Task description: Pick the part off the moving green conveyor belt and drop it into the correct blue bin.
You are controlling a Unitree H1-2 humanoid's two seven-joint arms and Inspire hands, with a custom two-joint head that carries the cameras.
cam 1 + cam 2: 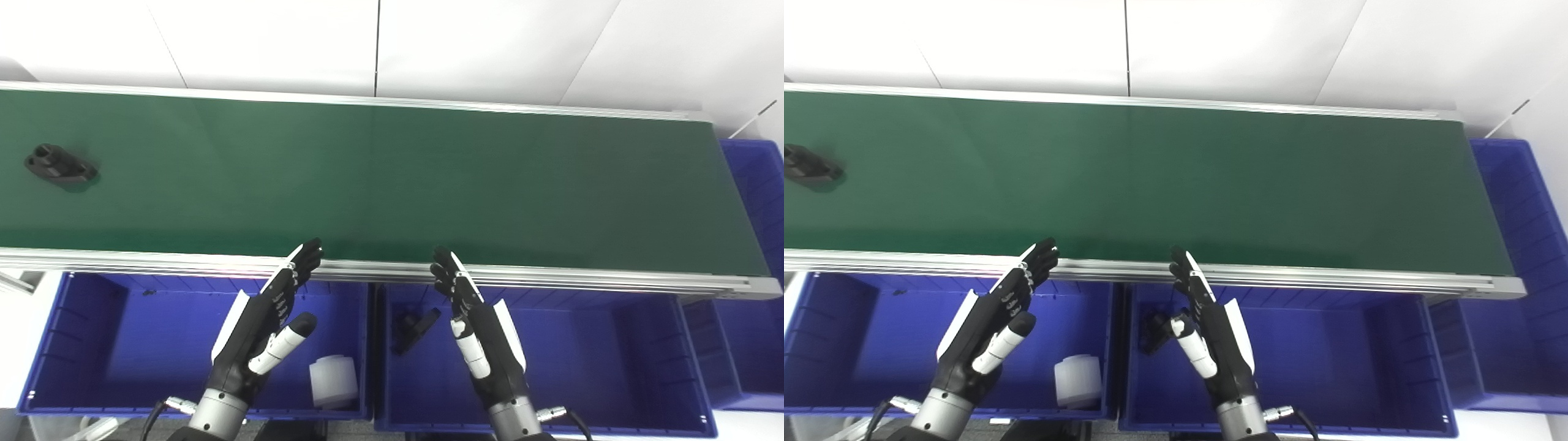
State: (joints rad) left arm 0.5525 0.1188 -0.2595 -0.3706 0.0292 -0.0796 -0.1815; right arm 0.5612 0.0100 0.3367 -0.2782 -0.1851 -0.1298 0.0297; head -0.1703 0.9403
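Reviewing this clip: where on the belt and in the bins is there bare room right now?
The green belt is bare from the black part at its left end to its right end. The left bin is free left of the left hand, with a white part by its right wall. The right bin is free right of the right hand; a black piece lies on its left side.

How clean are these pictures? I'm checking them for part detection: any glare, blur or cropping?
Left eye view: the dark part on the green conveyor belt is whole but soft, with a pale sheen along the belt's near edge. Right eye view: the part is cropped by the left border.
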